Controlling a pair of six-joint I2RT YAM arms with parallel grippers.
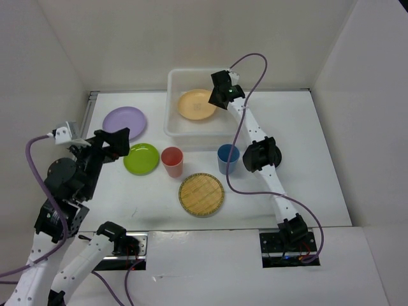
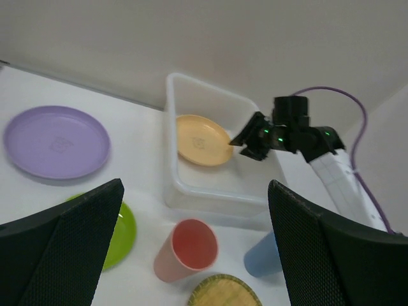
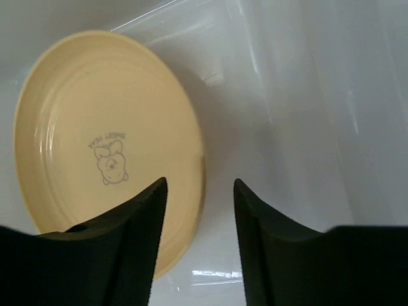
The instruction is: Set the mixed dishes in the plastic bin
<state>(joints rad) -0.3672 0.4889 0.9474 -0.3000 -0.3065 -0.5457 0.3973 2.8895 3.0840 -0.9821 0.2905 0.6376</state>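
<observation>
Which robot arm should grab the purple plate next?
Left. Its open end effector hovers right beside the purple plate; the right end effector is far off at the bin, by the orange plate.

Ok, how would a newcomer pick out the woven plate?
Find the white plastic bin on the table. Move toward the near edge, past the red cup and blue cup. The woven plate lies nearest, the only tan, straw-textured dish.
</observation>
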